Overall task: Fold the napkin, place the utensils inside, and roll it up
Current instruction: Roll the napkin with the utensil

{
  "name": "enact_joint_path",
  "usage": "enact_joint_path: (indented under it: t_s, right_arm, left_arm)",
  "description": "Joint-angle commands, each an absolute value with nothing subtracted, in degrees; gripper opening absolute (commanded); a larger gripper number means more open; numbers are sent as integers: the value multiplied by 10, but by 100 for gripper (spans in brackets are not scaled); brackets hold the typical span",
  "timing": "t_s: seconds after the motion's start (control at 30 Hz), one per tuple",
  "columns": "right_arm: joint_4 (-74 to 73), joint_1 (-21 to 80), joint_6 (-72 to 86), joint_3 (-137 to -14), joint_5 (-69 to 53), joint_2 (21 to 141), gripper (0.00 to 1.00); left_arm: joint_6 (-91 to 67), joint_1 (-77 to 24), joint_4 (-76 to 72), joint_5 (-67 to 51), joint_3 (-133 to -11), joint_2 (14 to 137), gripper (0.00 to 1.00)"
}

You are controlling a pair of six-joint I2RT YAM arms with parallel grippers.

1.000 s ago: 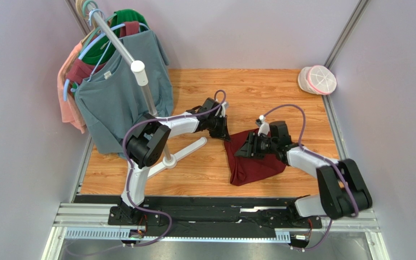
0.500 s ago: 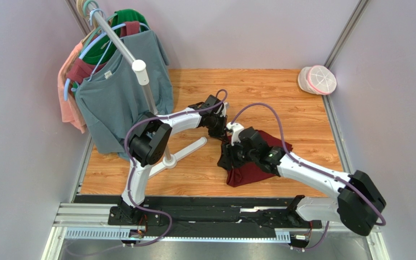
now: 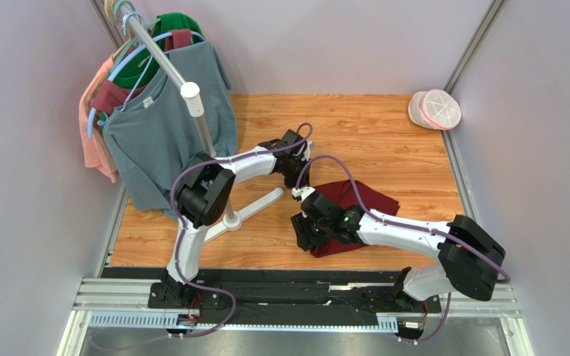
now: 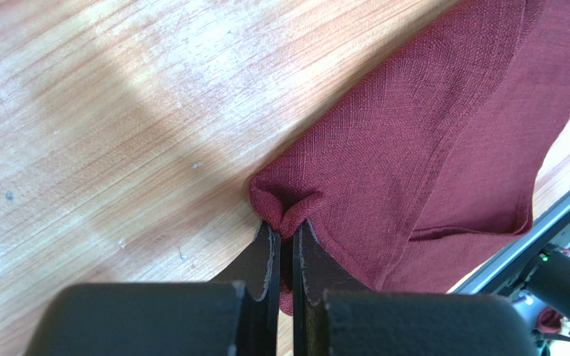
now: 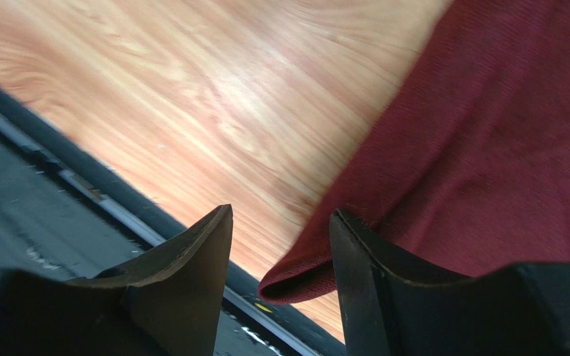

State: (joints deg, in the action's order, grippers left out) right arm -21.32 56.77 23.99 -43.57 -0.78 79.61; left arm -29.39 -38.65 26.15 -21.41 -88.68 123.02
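The maroon napkin [image 3: 361,197] lies mostly flat on the wooden table, right of centre. My left gripper [image 3: 300,181] is at its far-left corner and shut on a pinched fold of it [image 4: 286,213]. My right gripper [image 3: 308,233] hovers over the napkin's near-left corner. In the right wrist view it [image 5: 280,216] is open, and a hanging edge of the napkin [image 5: 481,141] sits between the jaws against the right finger [image 5: 355,259]. The fork is not in view.
A clothes rack with hung shirts [image 3: 163,111] stands at the far left, with its white T-shaped base [image 3: 257,207] beside the left arm. A white and pink container [image 3: 435,109] sits at the far right corner. The black rail [image 5: 57,170] runs along the near table edge.
My right arm moved from the napkin's left-middle part to its near-left corner. The napkin's near part has shifted. My left gripper kept its hold and barely moved.
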Motion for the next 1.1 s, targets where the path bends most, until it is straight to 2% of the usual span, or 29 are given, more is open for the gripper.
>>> enact_joint_path:
  t_s: [0.0, 0.37, 0.47, 0.57, 0.63, 0.67, 0.97, 1.07]
  right_arm:
    - [-267, 568, 250, -443, 63, 768, 55]
    - [-290, 568, 243, -439, 85, 752, 55]
    - [-278, 567, 251, -423, 74, 759, 39]
    - [-284, 568, 258, -413, 79, 752, 29]
    - [-286, 568, 259, -410, 84, 744, 27]
    - [-291, 568, 260, -410, 85, 741, 21]
    - [-265, 568, 278, -373, 78, 767, 3]
    - [-258, 569, 286, -359, 79, 786, 2]
  left_arm:
    - [-269, -389, 299, -193, -909, 1239, 0]
    - [-265, -388, 305, -186, -911, 1240, 0]
    - [-265, -388, 306, -186, -913, 1239, 0]
    - [-264, -388, 307, -185, -914, 1238, 0]
    - [-263, -388, 308, -185, -916, 1239, 0]
    - [-263, -388, 308, -185, -917, 1240, 0]
    - [-256, -389, 317, -179, -927, 1248, 0]
    - [-254, -389, 323, -174, -931, 1252, 0]
